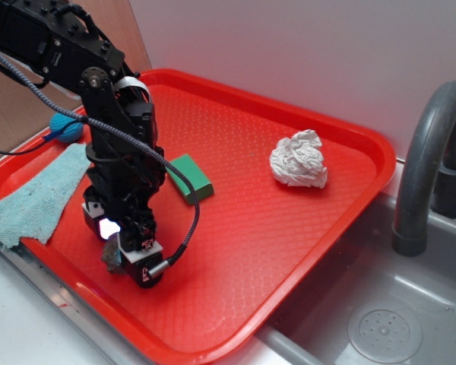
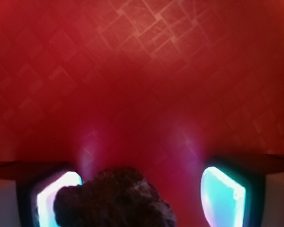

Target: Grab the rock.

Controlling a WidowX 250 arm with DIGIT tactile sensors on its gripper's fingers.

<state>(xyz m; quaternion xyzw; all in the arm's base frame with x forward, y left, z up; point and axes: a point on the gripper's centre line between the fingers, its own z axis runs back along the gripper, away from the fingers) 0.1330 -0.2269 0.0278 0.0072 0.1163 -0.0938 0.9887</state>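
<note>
Brown pitted rock (image 2: pixel 114 199) at bottom of wrist view btwn spread fingers (image 2: pixel 222 194), nearer one; exterior: gripper (image 1: pixel 120 255) hides most, unclenched.

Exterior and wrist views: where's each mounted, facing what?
Exterior: off the robot, above the tray's near corner, looking down on the red plastic tray; black arm and tool show.
Wrist: on the arm, facing down at the tray; glowing fingers show, open.
Shared: the lumpy brown-grey rock between the fingers, against the left one.
</note>
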